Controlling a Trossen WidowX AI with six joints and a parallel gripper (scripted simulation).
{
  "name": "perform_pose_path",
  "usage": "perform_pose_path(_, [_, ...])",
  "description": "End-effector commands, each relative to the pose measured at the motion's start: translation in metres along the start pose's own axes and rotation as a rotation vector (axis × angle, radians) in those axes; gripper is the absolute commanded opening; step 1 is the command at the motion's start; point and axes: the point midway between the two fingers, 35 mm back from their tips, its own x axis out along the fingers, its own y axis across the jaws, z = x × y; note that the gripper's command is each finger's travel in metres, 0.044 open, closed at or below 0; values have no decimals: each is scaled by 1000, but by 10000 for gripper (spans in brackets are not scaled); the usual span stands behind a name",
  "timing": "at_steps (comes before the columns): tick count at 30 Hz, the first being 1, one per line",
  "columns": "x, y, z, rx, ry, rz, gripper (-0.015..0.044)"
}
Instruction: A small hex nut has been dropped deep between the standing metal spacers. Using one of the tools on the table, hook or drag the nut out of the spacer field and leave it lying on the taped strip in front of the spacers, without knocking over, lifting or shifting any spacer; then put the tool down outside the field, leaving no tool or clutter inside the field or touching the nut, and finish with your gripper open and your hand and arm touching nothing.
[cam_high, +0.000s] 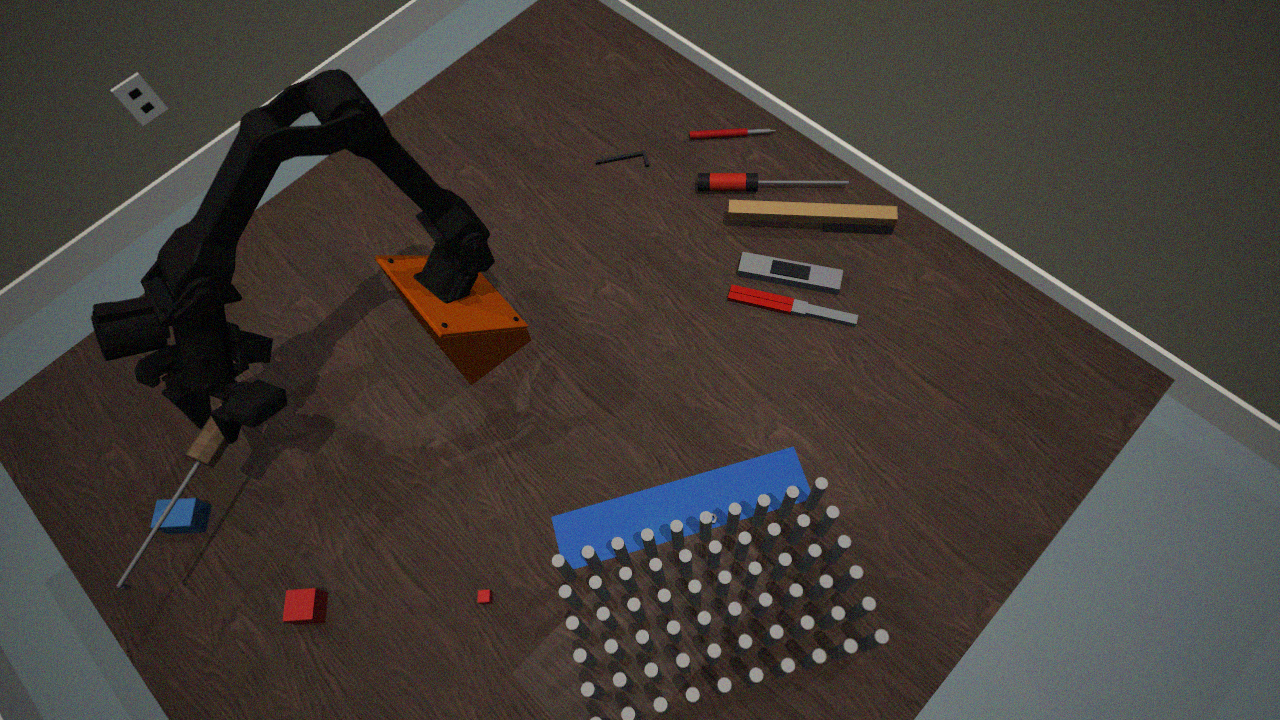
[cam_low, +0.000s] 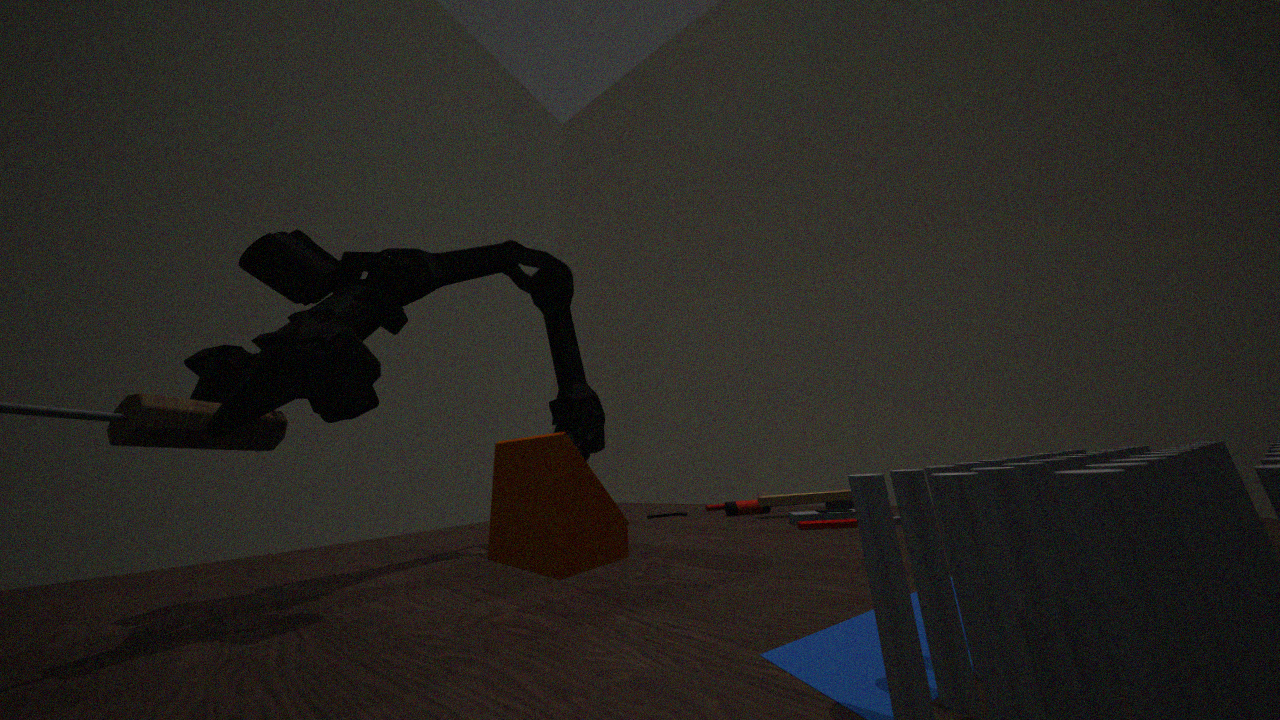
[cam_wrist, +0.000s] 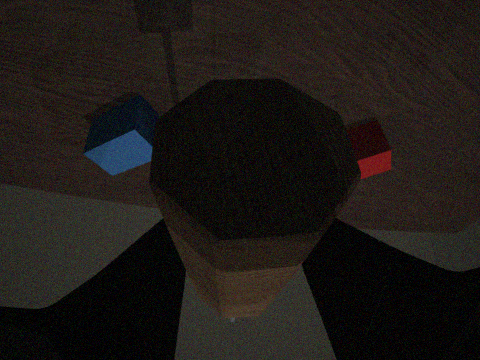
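My gripper (cam_high: 217, 433) (cam_low: 230, 420) (cam_wrist: 240, 220) is shut on the wooden handle of a tool (cam_high: 204, 445) (cam_low: 161, 422) (cam_wrist: 255, 160), held above the table at the left, away from the spacers. Its thin metal rod slants down-left in the top view, over the blue block; the tip's bend is too small to tell. The standing spacers (cam_high: 703, 617) (cam_low: 881, 573) form upright rows at the lower right. The blue taped strip (cam_high: 680, 492) (cam_low: 823, 653) lies along their front. A small ring, seemingly the nut (cam_high: 713, 515), shows beside a front-row spacer top near the strip's edge, partly hidden.
The orange base mount (cam_high: 483, 308) (cam_low: 554, 510) stands mid-table. A blue block (cam_high: 179, 513) (cam_wrist: 120, 152), red block (cam_high: 301, 605) (cam_wrist: 375, 162) and tiny red cube (cam_high: 484, 596) lie left of the spacers. A screwdriver (cam_high: 726, 182), wooden bar (cam_high: 810, 210), hex key (cam_high: 619, 158) and red-handled tool (cam_high: 760, 299) lie at the back.
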Motion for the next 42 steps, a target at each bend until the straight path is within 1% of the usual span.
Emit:
perform_pose_path(1, [4, 2, 1, 1, 2, 5, 0])
perform_pose_path(42, [46, 6, 25, 1, 2, 6, 0])
